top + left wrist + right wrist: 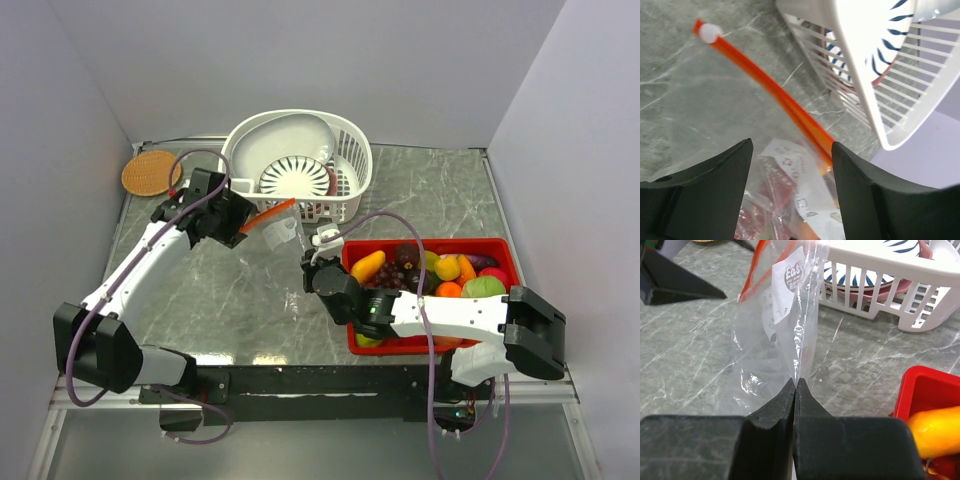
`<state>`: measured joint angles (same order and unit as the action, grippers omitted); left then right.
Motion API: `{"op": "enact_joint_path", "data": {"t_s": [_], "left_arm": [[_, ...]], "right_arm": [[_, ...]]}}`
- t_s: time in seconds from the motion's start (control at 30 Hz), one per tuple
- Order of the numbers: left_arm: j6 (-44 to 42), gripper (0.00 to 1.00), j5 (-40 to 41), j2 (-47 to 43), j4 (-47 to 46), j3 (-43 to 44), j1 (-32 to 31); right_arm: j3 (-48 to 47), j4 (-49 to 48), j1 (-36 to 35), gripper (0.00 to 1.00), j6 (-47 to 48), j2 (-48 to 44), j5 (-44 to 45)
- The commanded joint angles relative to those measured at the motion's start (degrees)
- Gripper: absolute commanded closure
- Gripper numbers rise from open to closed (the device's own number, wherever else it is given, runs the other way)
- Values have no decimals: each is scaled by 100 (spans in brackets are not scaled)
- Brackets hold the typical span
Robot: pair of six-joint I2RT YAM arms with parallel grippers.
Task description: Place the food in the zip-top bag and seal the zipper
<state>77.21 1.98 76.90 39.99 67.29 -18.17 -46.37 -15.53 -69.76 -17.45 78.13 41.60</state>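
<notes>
The right jaws are pressed together, pinching a thin edge of the bag (771, 335). The clear, crinkled film stands upright from the pinch, with a white printed label near its top. The left jaws are spread, and the top part of the bag sits in the gap between them. The orange zipper (774, 92) runs diagonally across the left wrist view and passes close to the finger on the right of that view. I cannot tell whether it touches that finger. A small white slider (709, 32) sits at the far end of the strip.

From above, the bag is between the ends of the 2 arms, over the grey marbled counter (250, 295) and just in front of the white slotted basket (353, 185). The basket holds a white bowl (285, 135) and a plate with dark radial stripes (293, 178).

The food lies in the red tray (460, 244) to the right of the bag. It includes an orange mango (367, 266), dark grapes (405, 256), a yellow lemon (447, 267), a red apple (496, 276) and a green pear (482, 288). The right arm crosses the tray's near part. A round woven mat (150, 172) lies at the far left of the counter, well apart from the bag.
</notes>
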Motion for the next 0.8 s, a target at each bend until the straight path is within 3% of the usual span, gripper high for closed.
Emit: {"op": "enact_joint_path", "data": {"t_s": [0.0, 0.2, 0.57, 0.77], "left_arm": [[4, 30, 145, -61, -79, 241, 25], [-4, 31, 31, 140, -140, 250, 51], [22, 55, -145, 97, -351, -163, 42], [22, 57, -154, 70, -509, -321, 16]], "right_arm": [[-21, -284, -47, 100, 31, 9, 252], [-4, -275, -56, 100, 31, -17, 269], [-30, -302, -64, 100, 49, 36, 322], [-21, -319, -73, 100, 49, 18, 304]]}}
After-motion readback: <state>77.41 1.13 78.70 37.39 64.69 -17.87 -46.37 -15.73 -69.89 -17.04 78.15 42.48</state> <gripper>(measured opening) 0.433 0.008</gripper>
